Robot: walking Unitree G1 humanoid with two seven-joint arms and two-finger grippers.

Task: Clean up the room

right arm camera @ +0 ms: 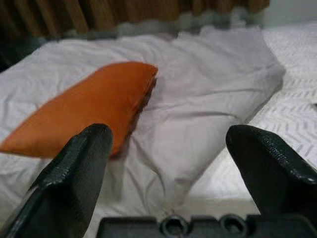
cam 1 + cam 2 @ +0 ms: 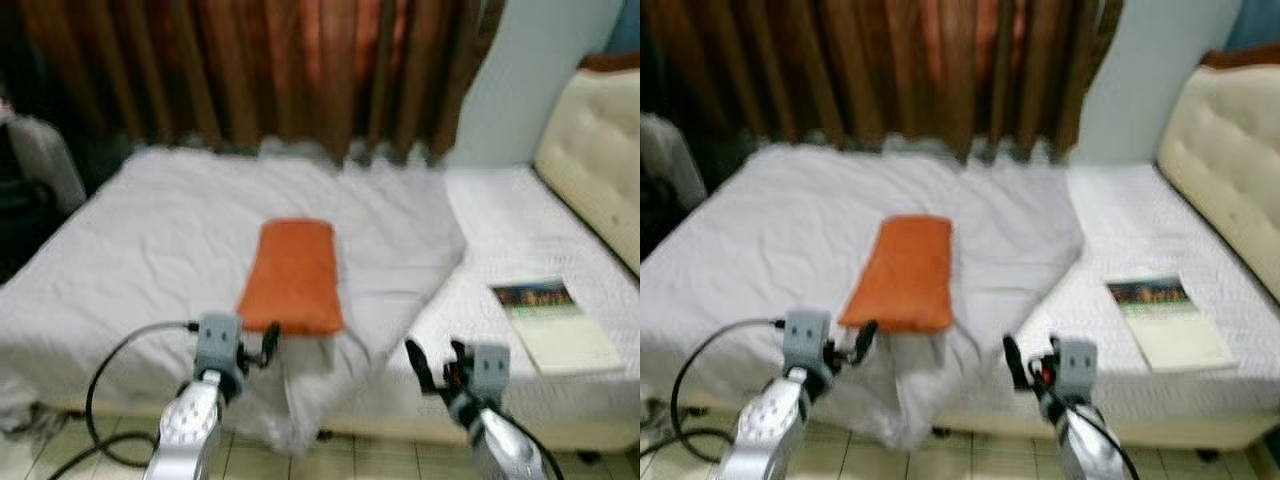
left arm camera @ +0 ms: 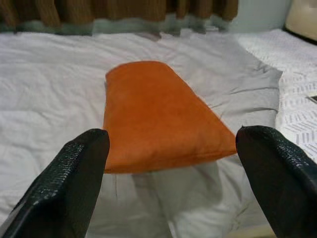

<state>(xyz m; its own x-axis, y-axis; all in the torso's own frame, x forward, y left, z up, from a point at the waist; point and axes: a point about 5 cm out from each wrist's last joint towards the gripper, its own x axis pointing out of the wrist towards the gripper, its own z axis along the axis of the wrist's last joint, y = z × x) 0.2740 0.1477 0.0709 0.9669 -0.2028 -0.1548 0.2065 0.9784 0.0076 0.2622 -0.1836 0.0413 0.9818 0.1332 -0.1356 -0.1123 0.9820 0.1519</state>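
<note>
While you're parked at the side of the bed, the orange pillow [image 2: 291,277] lies flat on the rumpled grey blanket [image 2: 160,250], near the edge facing you. Your left gripper [image 2: 262,345] hangs just short of the pillow's near end, fingers spread wide, gripping nothing. Your right gripper [image 2: 433,362] is off to the side by the blanket's hanging corner, also spread and empty. Further right, a book [image 2: 553,322] rests on the white patterned mattress [image 2: 520,230], with the cream headboard [image 2: 595,160] beyond and brown curtains [image 2: 250,70] behind.
</note>
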